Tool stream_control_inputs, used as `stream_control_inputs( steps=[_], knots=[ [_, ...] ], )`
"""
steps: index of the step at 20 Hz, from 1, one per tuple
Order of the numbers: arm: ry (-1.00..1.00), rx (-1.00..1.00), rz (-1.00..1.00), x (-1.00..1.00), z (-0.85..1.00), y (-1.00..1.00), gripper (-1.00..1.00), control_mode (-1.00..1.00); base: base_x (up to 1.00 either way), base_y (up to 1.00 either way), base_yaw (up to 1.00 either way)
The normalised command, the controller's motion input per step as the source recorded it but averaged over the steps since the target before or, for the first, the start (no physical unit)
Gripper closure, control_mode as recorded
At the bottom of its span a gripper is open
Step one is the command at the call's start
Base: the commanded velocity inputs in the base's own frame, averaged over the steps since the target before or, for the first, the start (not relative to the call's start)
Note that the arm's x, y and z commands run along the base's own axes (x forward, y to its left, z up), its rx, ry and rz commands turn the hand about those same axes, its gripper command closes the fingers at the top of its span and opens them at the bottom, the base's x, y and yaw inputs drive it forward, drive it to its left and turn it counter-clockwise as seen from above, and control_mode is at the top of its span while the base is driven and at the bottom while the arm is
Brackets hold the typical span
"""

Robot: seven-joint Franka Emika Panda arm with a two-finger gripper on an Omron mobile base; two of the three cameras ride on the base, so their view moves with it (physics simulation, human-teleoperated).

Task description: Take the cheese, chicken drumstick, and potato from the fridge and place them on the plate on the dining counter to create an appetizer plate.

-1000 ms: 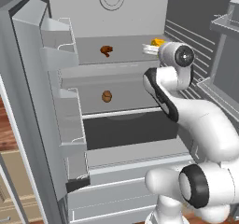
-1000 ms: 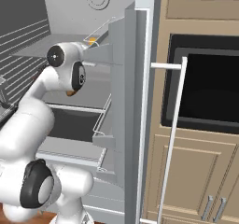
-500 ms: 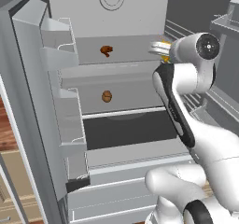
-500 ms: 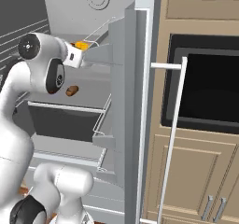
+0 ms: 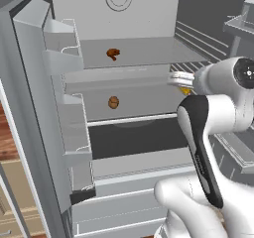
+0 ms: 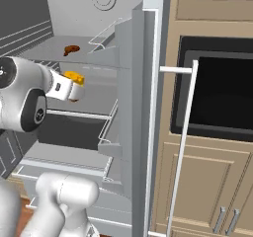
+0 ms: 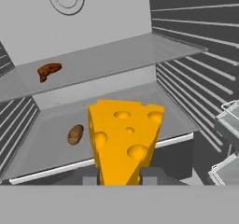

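Cheese (image 7: 123,141) clamped in gripper (image 7: 122,177); hand view adds potato (image 7: 75,135), drumstick (image 7: 48,71) shelved.

The fridge (image 5: 44,113) stood wide open, light grey, with grey shelves and wire-railed door bins. The cheese (image 7: 123,141), a yellow-orange wedge pocked with holes, was pinched upright between the fingertips of the gripper (image 7: 122,177), lifted clear of the shelves at the front of the cavity. The chicken drumstick (image 5: 113,53), dark reddish-brown and curved, lay on the upper shelf. The potato (image 5: 113,102), a tan-brown lump, sat on the shelf below.
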Motion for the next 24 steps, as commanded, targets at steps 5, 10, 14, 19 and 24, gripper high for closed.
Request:
stream_control_inputs(
  steps=[5, 10, 14, 19, 24],
  knots=[
    [0.08, 0.00, 0.02, -0.47, -0.62, 0.00, 1.00, -1.00, 0.00, 0.00, 0.00],
    [0.03, 0.00, 0.00, -0.08, -0.21, 0.05, 1.00, 1.00, -0.07, 0.03, 0.00],
    [0.00, 0.00, 0.00, 0.00, 0.00, 0.00, 1.00, 1.00, -0.87, 0.25, 0.00],
    [0.00, 0.00, 0.00, 0.00, 0.00, 0.00, 1.00, 1.00, -1.00, 0.49, 0.00],
    [0.00, 0.00, 0.00, 0.00, 0.00, 0.00, 1.00, 1.00, -1.00, 0.58, -0.08]
  ],
)
